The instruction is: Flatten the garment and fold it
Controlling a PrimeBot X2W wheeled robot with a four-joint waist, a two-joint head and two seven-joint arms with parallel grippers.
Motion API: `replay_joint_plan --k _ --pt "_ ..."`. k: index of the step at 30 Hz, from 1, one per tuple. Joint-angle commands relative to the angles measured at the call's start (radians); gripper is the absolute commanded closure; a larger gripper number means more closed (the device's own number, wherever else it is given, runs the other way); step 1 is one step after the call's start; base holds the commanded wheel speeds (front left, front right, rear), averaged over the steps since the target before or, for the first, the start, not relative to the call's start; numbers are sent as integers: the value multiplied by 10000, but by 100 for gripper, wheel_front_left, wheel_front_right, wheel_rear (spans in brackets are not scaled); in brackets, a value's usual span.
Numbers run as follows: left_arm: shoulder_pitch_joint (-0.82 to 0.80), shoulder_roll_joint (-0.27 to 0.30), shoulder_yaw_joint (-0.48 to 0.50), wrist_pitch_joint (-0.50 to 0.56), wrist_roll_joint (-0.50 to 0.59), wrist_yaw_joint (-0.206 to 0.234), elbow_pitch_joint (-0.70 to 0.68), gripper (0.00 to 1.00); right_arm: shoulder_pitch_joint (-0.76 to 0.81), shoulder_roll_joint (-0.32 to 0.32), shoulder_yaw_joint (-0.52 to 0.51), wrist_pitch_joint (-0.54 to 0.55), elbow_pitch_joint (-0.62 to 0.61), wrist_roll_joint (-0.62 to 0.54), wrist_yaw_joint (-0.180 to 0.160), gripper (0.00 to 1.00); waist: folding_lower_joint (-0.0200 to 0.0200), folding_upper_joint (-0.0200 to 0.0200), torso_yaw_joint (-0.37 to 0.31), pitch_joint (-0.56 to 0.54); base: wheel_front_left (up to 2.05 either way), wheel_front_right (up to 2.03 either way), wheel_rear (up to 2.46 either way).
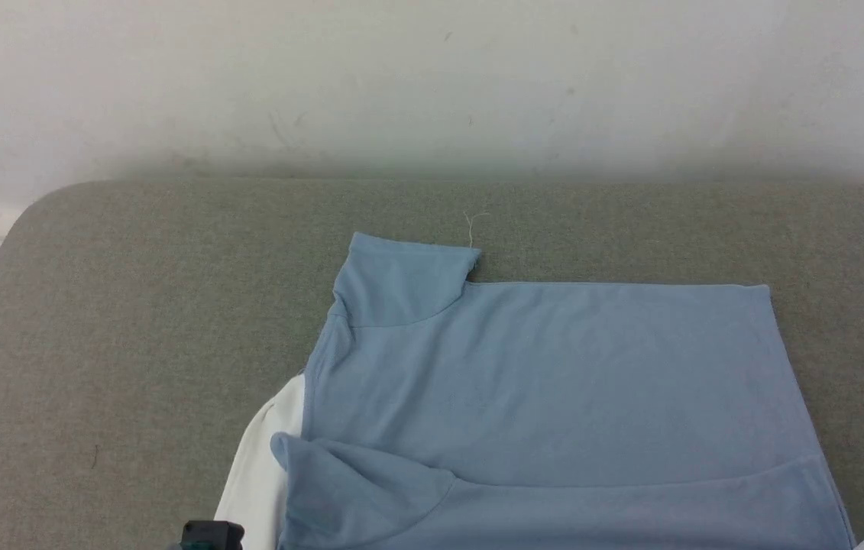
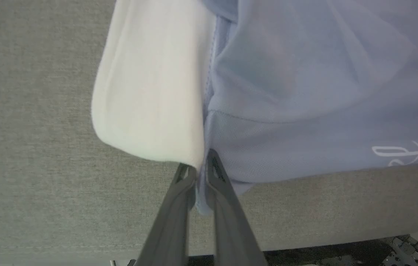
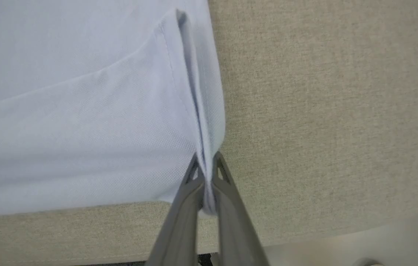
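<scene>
My left hand (image 2: 197,162) is pinched narrow on the garment (image 1: 554,382) right beside its white collar (image 2: 149,92), with blue cloth caught between the fingers. The shirt lies spread on the grey desk (image 1: 134,305), collar end to my left, and a white script logo (image 2: 397,155) shows near the front edge. My right hand (image 3: 205,162) is clamped on a folded edge, probably the hem corner.

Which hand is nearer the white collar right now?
Left. The left hand pinches the shirt right beside the collar; the right hand grips the opposite, hem-side edge, away from it.
</scene>
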Motion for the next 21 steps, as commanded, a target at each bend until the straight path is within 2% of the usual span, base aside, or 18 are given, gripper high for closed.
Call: replay_joint_plan --k 1,7,8,9,10,11,16,21 --pt "75 13 -21 -11 -69 -16 165 100 84 -14 -14 -12 114 23 -23 100 1 0 6 25 0 0 0" --pt "-68 -468 -129 -455 -295 -600 1238 100 -90 53 248 -483 1170 -143 -23 100 1 0 22 127 0 0 0" --pt "-111 -534 -124 -575 -289 -660 1400 62 -148 61 261 -598 1340 -167 -23 100 1 0 30 135 0 0 0" --pt "-151 -601 -114 -712 -275 -707 1555 0 -214 69 272 -715 1478 -202 -23 70 1 0 39 138 0 0 0" --pt "-179 -665 -96 -835 -271 -739 1685 0 -292 77 260 -862 1565 -229 -23 54 1 0 49 139 0 0 0" --pt "-210 -715 -91 -949 -259 -785 1792 0 -380 83 220 -1025 1634 -245 -23 0 1 0 61 132 0 0 0" --pt "-362 -798 29 -1486 -161 -893 2010 0 -642 16 246 -1578 1684 -412 -23 0 1 0 140 -15 0 0 0" --pt "-438 -726 364 -2054 -48 -715 1526 0 -904 -121 416 -2477 1123 -438 -23 0 1 0 240 -189 0 0 0"
